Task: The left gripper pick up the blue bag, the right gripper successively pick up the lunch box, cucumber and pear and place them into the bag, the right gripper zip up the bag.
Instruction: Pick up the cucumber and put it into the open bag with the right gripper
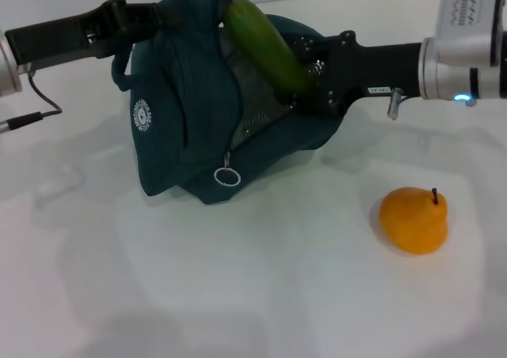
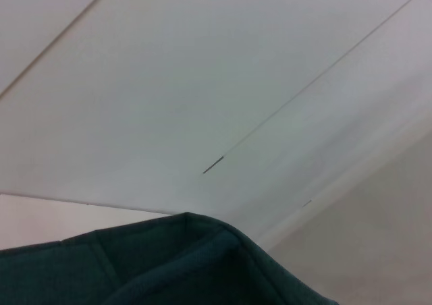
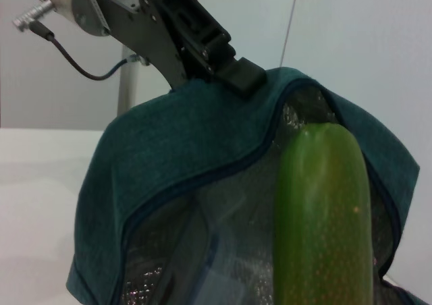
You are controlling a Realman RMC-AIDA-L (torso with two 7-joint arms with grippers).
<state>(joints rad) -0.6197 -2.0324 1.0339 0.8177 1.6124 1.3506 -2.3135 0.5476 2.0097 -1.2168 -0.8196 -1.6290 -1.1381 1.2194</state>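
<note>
The one dark teal-blue fabric bag (image 1: 186,128) stands open in the upper centre of the head view, its silver foil lining showing. Inside it, the right wrist view shows the clear plastic lunch box (image 3: 202,264). The left gripper (image 1: 150,16) pinches the bag's top edge. The right gripper (image 1: 305,77) is clamped on the single long green cucumber (image 1: 265,41), tilted over the opening. One orange-yellow pear (image 1: 413,218) sits lower right on the white table (image 1: 238,295).

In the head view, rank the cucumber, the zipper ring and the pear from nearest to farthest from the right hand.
1. The cucumber, in the right hand at the blue bag's opening.
2. The zipper ring, low on the bag's front.
3. The pear, alone on the table.
</note>
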